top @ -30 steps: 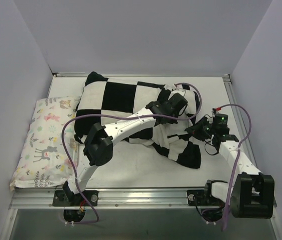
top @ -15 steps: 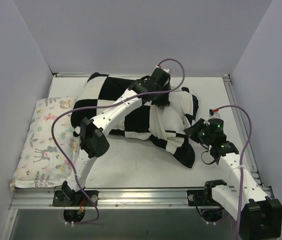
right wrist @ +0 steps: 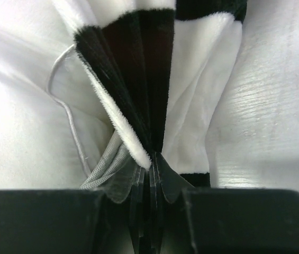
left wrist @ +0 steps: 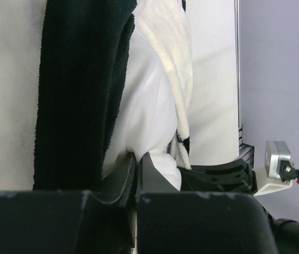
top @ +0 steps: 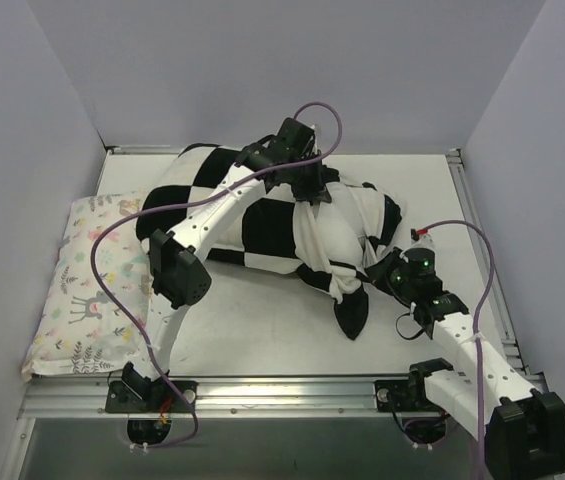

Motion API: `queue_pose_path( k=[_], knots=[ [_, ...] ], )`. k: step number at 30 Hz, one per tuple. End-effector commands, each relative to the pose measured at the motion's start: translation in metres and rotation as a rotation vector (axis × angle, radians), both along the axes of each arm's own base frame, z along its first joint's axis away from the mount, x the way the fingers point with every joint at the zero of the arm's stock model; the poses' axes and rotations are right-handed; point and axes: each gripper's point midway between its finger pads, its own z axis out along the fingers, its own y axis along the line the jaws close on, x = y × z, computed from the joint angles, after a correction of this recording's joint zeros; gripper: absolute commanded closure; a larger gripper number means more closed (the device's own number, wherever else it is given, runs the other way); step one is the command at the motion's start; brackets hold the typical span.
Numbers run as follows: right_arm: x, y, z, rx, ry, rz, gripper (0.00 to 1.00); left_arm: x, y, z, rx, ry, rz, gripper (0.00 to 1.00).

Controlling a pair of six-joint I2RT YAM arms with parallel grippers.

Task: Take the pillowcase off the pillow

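Observation:
The black and white checked pillowcase (top: 267,228) lies bunched across the middle of the table. The white pillow (top: 324,235) bulges out of its right end. My left gripper (top: 314,190) reaches over the back of the bundle and is shut on a fold of the white pillow (left wrist: 144,111), with black pillowcase plush (left wrist: 80,90) to its left. My right gripper (top: 376,268) is at the bundle's right end, shut on a gathered edge of the pillowcase (right wrist: 149,100). White pillow fabric (right wrist: 22,111) shows to its left.
A pastel floral-and-animal print pillow (top: 87,272) lies along the left edge of the table. Grey walls stand on three sides. A metal rail (top: 282,392) runs along the near edge. Purple cables loop over both arms.
My left gripper has moved back and left with the white pillow in it. My right gripper has moved nearer and left with the pillowcase edge, and the cover has bunched up.

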Motion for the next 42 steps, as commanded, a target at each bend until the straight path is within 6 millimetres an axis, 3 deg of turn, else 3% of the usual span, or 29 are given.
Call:
queue_pose_path(
  k=[1,4,6,7,15,18,22,25,28,30,31,32,33,35,37,38,39,42],
  knots=[
    [-0.052,-0.009,-0.050,-0.159,0.211,0.033,1.00,0.074,0.043,0.115,-0.176,-0.325,0.214,1.00],
    [-0.050,0.005,-0.033,-0.207,0.148,0.057,0.96,0.073,0.041,0.122,-0.201,-0.329,0.213,1.00],
    [-0.048,0.006,-0.033,-0.266,0.153,0.071,0.96,0.073,0.041,0.126,-0.209,-0.334,0.215,1.00],
    [-0.049,0.017,-0.029,-0.286,0.134,0.118,0.96,0.073,0.042,0.126,-0.209,-0.334,0.217,1.00],
    [-0.055,0.069,-0.017,-0.245,0.000,0.260,0.74,0.071,0.045,0.128,-0.199,-0.341,0.228,1.00],
    [-0.056,0.070,-0.013,-0.239,-0.021,0.245,0.73,0.070,0.045,0.125,-0.192,-0.336,0.227,1.00],
    [-0.052,0.050,-0.035,-0.366,0.100,0.169,0.89,0.059,0.042,0.134,-0.209,-0.340,0.201,1.00],
    [-0.042,0.045,-0.039,-0.348,0.139,0.112,0.93,0.042,0.044,0.145,-0.201,-0.359,0.182,1.00],
    [-0.028,0.039,-0.032,-0.298,0.146,0.072,0.92,0.016,0.048,0.135,-0.160,-0.361,0.155,1.00],
    [-0.022,0.039,-0.015,-0.259,0.103,0.074,0.81,0.000,0.058,0.120,-0.144,-0.353,0.154,1.00],
    [-0.016,0.038,0.002,-0.228,0.053,0.061,0.76,-0.007,0.059,0.116,-0.150,-0.352,0.147,1.00],
    [-0.015,0.038,0.011,-0.213,0.036,0.061,0.68,-0.019,0.066,0.126,-0.176,-0.368,0.141,1.00],
    [-0.014,0.036,0.019,-0.208,0.016,0.064,0.64,-0.024,0.067,0.099,-0.155,-0.329,0.139,1.00],
    [-0.011,0.033,0.046,-0.189,-0.040,0.049,0.55,-0.042,0.070,0.100,-0.177,-0.336,0.121,1.00],
    [-0.010,0.037,0.065,-0.162,-0.082,0.069,0.48,-0.054,0.069,0.081,-0.165,-0.316,0.109,1.00],
    [-0.008,0.042,0.078,-0.142,-0.105,0.084,0.43,-0.066,0.067,0.085,-0.176,-0.328,0.092,1.00],
    [-0.007,0.046,0.084,-0.129,-0.114,0.093,0.40,-0.071,0.066,0.072,-0.158,-0.318,0.090,1.00],
    [-0.004,0.062,0.094,-0.137,-0.125,0.142,0.24,-0.090,0.059,0.068,-0.157,-0.329,0.066,1.00]
  ],
)
